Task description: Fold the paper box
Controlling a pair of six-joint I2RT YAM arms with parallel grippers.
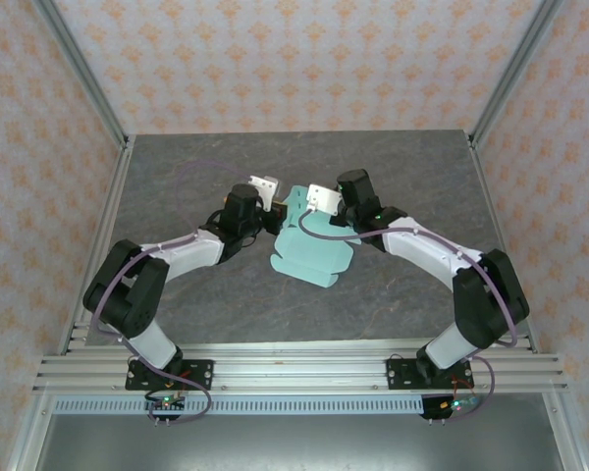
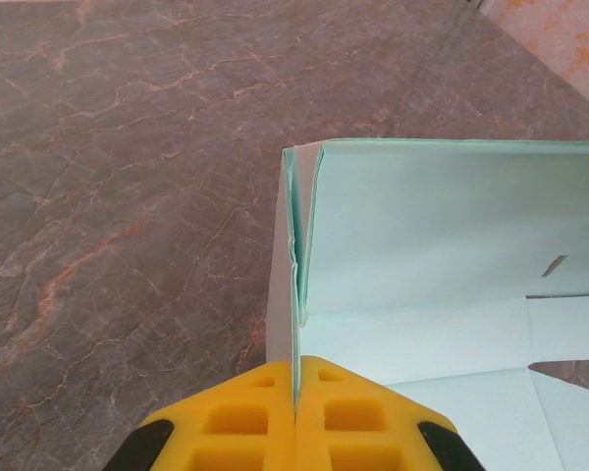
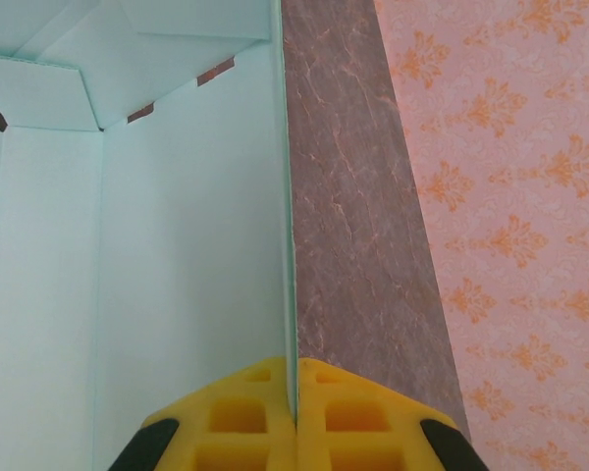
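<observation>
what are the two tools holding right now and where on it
Both hold the paper box: the left tool pinches the edge of a raised flap, the right tool the edge of another upright wall.

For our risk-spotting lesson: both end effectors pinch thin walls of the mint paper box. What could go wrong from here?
The left end effector pinches a doubled wall of the paper box near its edge; pulling may tear or crease it. The right end effector holds only a thin wall's rim, so it might slip free.
</observation>
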